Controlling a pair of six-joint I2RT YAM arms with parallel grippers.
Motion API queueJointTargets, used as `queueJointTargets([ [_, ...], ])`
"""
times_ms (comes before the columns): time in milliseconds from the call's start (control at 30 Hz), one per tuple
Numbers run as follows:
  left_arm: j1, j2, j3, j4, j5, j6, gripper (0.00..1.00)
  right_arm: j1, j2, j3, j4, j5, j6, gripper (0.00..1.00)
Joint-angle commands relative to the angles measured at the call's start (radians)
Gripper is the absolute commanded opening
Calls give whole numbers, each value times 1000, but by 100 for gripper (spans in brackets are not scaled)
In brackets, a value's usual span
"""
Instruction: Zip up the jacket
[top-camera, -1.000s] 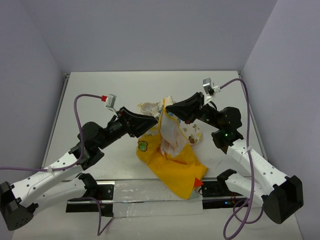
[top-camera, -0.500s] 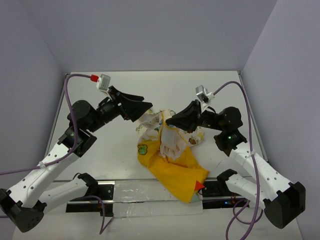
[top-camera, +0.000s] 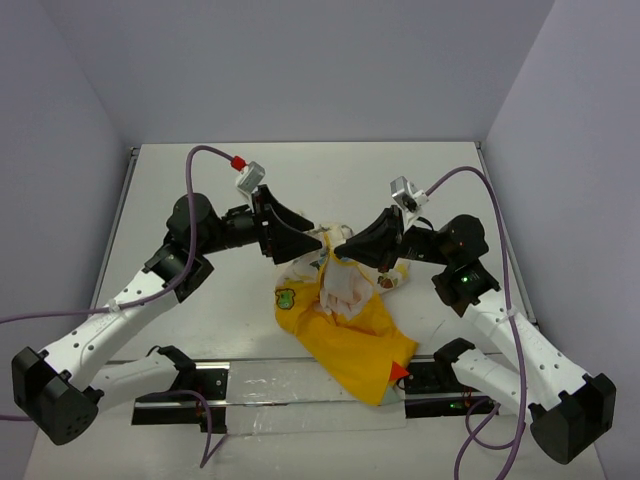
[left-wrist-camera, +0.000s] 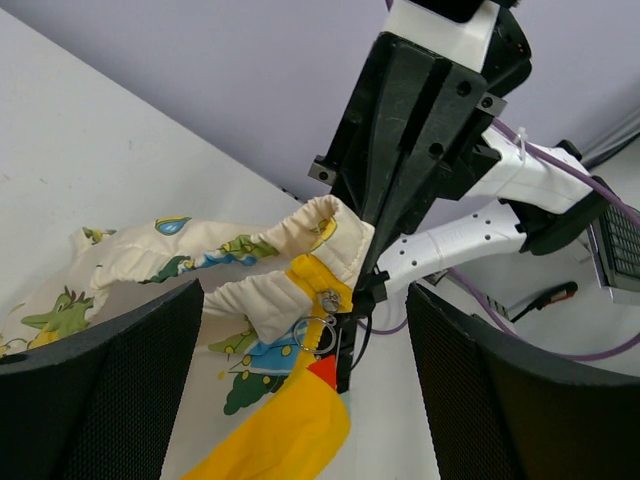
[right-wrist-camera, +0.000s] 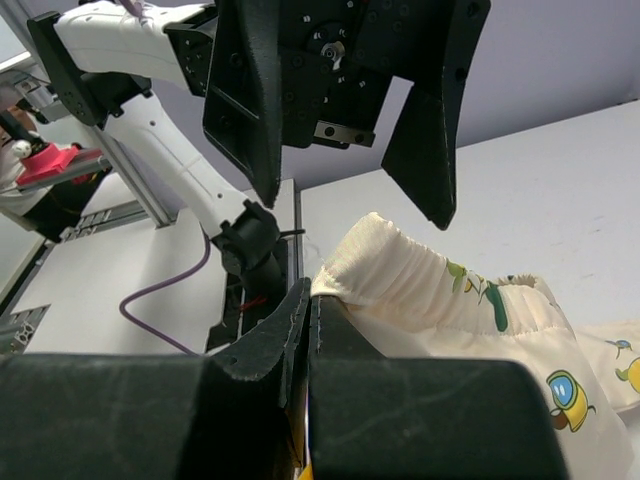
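Note:
The jacket (top-camera: 345, 335) hangs from my right gripper over mid table, yellow side out, with a green patch (top-camera: 288, 296), a red tip (top-camera: 400, 369) and cream cartoon lining. My right gripper (top-camera: 343, 250) is shut on the jacket's lifted edge. The right wrist view shows its jaws (right-wrist-camera: 308, 300) pinching the cream hem (right-wrist-camera: 420, 275). My left gripper (top-camera: 312, 237) is open and faces the right one from the left. In the left wrist view the gripper (left-wrist-camera: 305, 305) frames the zip slider and its metal ring (left-wrist-camera: 316, 330) without touching them. The ring hangs beside my right gripper (left-wrist-camera: 360, 290).
A black and silver rail (top-camera: 250, 385) runs along the table's near edge between the arm bases. Purple cables arc over both arms. Walls close in the table (top-camera: 200, 190) on the left, back and right.
My left arm swung right and down from the back left, bringing its open gripper up to the held jacket edge. My right gripper kept its hold and barely moved.

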Motion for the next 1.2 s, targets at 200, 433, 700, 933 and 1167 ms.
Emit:
queueJointTargets([
  [200,4,25,-38,187,94,-40,91,-6,-15,68,0,2,-27,0],
  [433,5,77,-44,253,83,-56,90,-5,-15,76,-10,0,-31,0],
  [700,5,114,-63,383,137,-144,77,-5,-9,78,-11,5,-33,0],
  [933,4,105,-59,388,149,-165,40,-5,-6,77,-5,19,-29,0],
  [1167,5,82,-69,379,141,-163,5,-6,15,64,6,18,-22,0],
])
